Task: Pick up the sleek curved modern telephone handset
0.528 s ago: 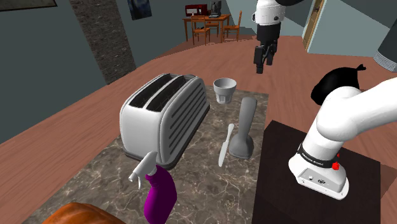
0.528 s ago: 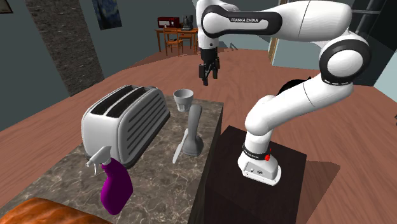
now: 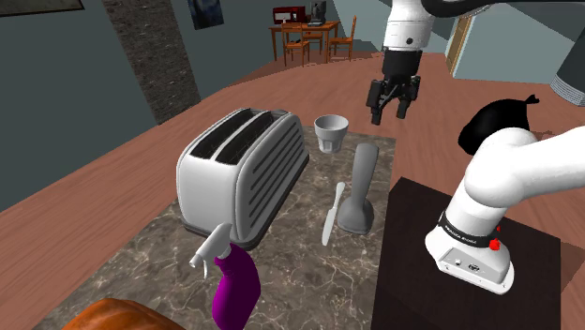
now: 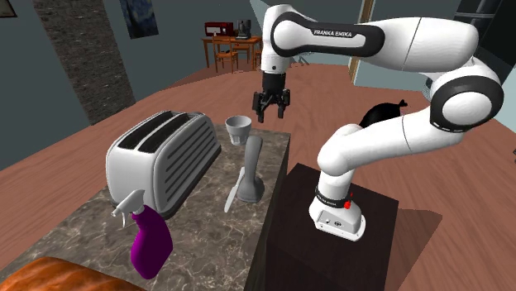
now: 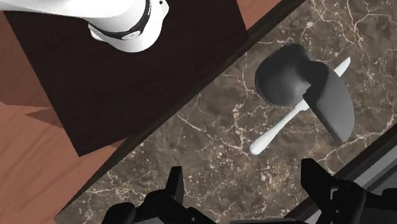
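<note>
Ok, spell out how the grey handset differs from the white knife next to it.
The handset is dark grey; the knife is white. The handset is thick with a broad rounded end; the knife is thin and flat. The handset stands on end and the knife lies flat, side by side on the marbled counter.

Even, soft light, faint floor shadows

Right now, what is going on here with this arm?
The robot's black hand hangs in the air above the marble counter, open and holding nothing. The grey telephone handset it is meant to pick up rests on the counter beside a white knife, not yet touched.
</note>
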Controlling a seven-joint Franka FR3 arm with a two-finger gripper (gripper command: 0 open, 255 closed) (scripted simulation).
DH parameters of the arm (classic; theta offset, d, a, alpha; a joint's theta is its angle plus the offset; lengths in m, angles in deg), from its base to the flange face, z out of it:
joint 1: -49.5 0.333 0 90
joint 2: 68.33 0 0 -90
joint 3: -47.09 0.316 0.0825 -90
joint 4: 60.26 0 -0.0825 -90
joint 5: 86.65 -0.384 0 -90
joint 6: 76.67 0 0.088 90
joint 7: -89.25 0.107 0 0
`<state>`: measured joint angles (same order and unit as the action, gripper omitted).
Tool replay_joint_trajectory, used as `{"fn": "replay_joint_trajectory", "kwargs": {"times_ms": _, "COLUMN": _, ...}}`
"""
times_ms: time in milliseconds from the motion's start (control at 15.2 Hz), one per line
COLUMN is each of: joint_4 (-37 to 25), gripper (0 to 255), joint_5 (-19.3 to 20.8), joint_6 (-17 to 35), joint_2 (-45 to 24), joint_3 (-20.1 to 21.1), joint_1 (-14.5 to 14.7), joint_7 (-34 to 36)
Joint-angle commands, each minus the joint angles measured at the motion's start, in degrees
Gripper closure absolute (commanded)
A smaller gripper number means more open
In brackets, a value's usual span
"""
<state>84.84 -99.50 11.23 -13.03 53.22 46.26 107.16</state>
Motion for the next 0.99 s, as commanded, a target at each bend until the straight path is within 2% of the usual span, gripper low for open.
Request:
{"fn": "replay_joint_trajectory", "kwargs": {"times_ms": 0, "joint_4": 1.61, "gripper": 0, "joint_5": -5.41, "joint_6": 1.22, "joint_2": 2.26, "joint_3": 2.34, "joint_1": -0.66, "joint_7": 7.22}}
{"fn": "replay_joint_trajectory", "kwargs": {"times_ms": 330, "joint_4": 5.63, "gripper": 0, "joint_5": -18.42, "joint_6": 6.7, "joint_2": 7.46, "joint_3": 9.36, "joint_1": -1.99, "joint_7": 23.92}}
{"fn": "replay_joint_trajectory", "kwargs": {"times_ms": 396, "joint_4": 5.9, "gripper": 0, "joint_5": -19.79, "joint_6": 7.43, "joint_2": 7.86, "joint_3": 10.22, "joint_1": -2.15, "joint_7": 25.66}}
{"fn": "replay_joint_trajectory", "kwargs": {"times_ms": 924, "joint_4": 12.01, "gripper": 0, "joint_5": -21.85, "joint_6": 11.94, "joint_2": 9.23, "joint_3": 12.06, "joint_1": -1.28, "joint_7": 24.17}}
